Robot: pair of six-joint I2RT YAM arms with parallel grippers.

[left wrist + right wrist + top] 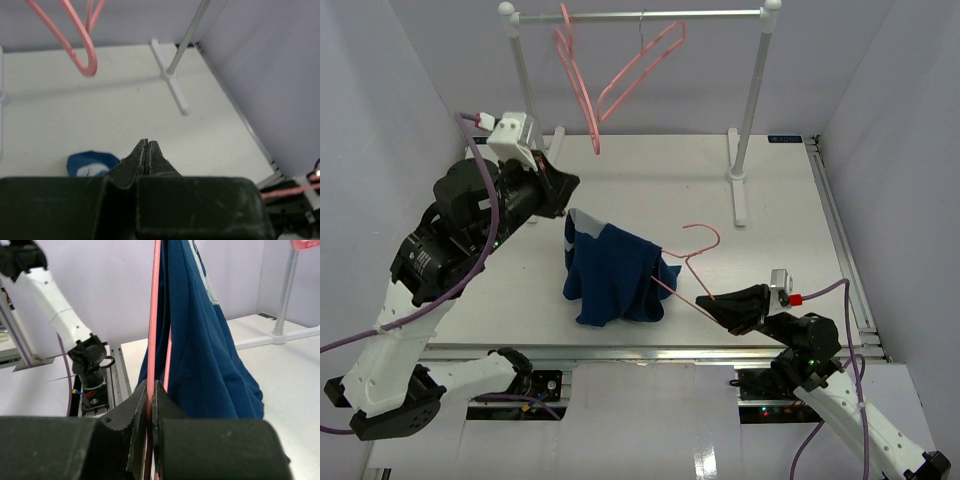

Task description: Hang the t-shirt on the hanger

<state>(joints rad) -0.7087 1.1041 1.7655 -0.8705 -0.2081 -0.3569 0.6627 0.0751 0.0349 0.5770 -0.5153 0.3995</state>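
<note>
Item: dark navy-blue short-sleeved cloth t-shirt [612, 275], centre of the overhead view, draped in a crumpled bundle over the far end of the thin pink triangular hanger [156, 315] and sagging to the white counter [790, 200].

Hanger: hook up and right of the cloth; near corner clamped between the fingers of the right gripper [708, 300], lower right of frame.

Left gripper [563, 198]: upper left, well above the t-shirt and clear of it, fingers pressed together. They nip no cloth.

Step in hand, as we judge it: seating the neck and shoulders on the hanger. We would keep the hanger level and steady, draw the collar along it towards the hook, and spread the cloth so that it does not bunch on one arm or slide off.

Room: open counter lies right of the t-shirt and behind it. Bounds are the white rail [640, 15] carrying two spare pink hangers [582, 95] at top, its upright post [750, 100], the side walls, and the counter's near edge.
</note>
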